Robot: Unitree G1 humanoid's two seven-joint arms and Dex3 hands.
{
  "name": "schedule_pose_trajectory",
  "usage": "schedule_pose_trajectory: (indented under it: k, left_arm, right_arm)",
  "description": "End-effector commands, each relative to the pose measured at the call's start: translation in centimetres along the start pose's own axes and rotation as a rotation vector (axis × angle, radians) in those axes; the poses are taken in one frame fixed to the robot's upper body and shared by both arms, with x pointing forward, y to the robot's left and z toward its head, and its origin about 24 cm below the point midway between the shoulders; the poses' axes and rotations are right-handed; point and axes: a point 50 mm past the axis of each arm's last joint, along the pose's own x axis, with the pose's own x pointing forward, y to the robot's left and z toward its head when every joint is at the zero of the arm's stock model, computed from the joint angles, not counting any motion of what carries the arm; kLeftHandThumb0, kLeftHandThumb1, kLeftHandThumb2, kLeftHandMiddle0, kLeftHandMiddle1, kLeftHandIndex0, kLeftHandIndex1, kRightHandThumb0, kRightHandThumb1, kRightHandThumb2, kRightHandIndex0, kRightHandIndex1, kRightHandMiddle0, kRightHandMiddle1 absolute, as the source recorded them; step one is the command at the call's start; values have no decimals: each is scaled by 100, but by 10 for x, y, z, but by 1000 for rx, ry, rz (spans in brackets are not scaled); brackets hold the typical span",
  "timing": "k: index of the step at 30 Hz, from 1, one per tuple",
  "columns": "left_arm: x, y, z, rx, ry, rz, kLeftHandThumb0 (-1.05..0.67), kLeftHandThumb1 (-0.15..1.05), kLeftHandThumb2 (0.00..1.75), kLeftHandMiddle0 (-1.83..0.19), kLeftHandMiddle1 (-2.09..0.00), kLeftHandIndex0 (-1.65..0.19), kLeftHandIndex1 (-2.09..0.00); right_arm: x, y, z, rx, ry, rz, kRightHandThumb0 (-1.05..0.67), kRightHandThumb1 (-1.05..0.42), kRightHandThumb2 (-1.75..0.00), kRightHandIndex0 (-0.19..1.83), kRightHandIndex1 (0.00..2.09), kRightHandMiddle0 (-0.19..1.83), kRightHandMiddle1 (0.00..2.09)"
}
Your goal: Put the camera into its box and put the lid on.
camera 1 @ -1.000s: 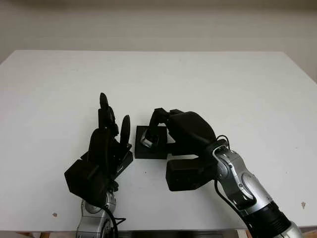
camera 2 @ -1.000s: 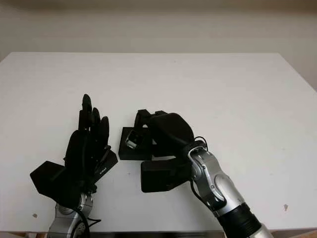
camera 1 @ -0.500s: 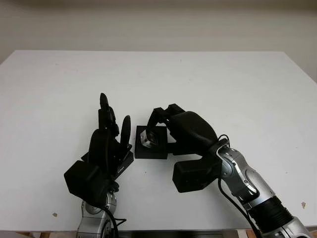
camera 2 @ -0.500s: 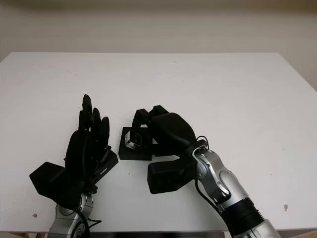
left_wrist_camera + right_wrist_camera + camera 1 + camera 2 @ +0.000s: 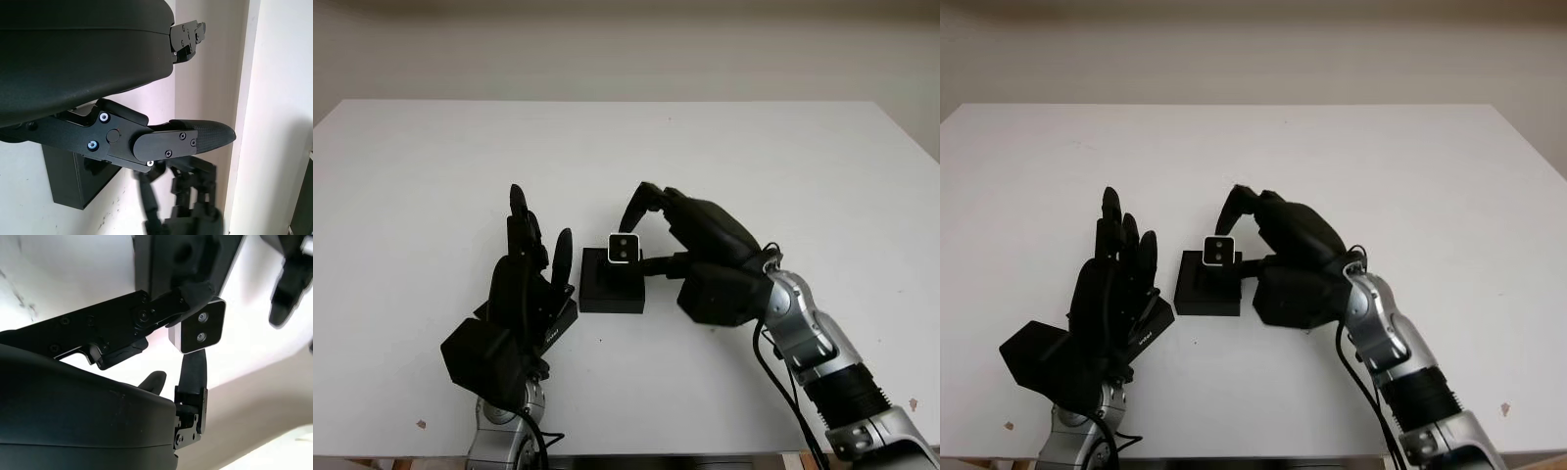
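While your right hand (image 5: 690, 245) pinches the camera (image 5: 624, 249) over the box (image 5: 612, 284) after lifting it out, left hand (image 5: 524, 284) waits nearby, released.

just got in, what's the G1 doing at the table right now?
It's taking a small camera out of its black box. The right hand pinches the silver-faced camera just above the open box, so it isn't seated any more. The left hand is open beside the box on its other side, holding nothing. Everything sits on the white table. I can't make out a lid in these views.
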Motion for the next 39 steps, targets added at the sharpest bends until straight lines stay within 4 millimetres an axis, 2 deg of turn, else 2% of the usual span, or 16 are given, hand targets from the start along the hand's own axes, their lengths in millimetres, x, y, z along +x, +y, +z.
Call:
schedule_pose_trajectory:
  k: [1, 4, 12, 16, 21, 26, 32, 39]
  left_arm:
    - [-8, -4, -16, -28, 79, 11, -72, 105, 45, 19, -3, 19, -1]
    - [-8, -5, -16, -27, 83, 7, -72, 105, 46, 19, -2, 19, -1]
    - [-7, -7, -16, -23, 107, 8, -75, 105, 46, 19, -1, 19, 0]
    - [-8, -7, -16, -21, 103, 8, -74, 105, 46, 19, 0, 19, 0]
    - [-9, -6, -16, -26, 100, 14, -74, 105, 46, 19, -1, 19, -1]
    - [-9, -6, -16, -32, 102, 14, -74, 105, 46, 19, -2, 19, -1]
    - [-9, -6, -16, -29, 106, 14, -74, 105, 46, 19, -2, 19, -1]
    - [-9, -5, -17, -27, 93, 13, -74, 105, 46, 19, -2, 19, -1]
  right_arm:
    - [5, -18, 6, -8, -27, -35, -40, -104, -6, 14, 73, 21, 181]
    - [6, -26, 8, -12, -54, -50, -39, -100, -5, 20, 72, 29, 173]
    - [3, -32, 12, 52, -43, 22, -38, -99, -6, 23, 67, 35, 168]
    - [1, -25, 11, 104, 15, 105, -42, -104, -7, 19, 64, 30, 178]
    - [-4, -11, 7, 188, 71, 169, -43, -104, -5, 22, 50, 38, 173]
    - [-6, 1, 1, 236, 97, 189, -46, -105, -7, 22, 40, 38, 182]
    - [-9, 12, 0, 293, 117, 212, -46, -105, -9, 21, 37, 36, 189]
    - [-10, 14, 0, 314, 121, 201, -47, -105, -12, 21, 38, 34, 194]
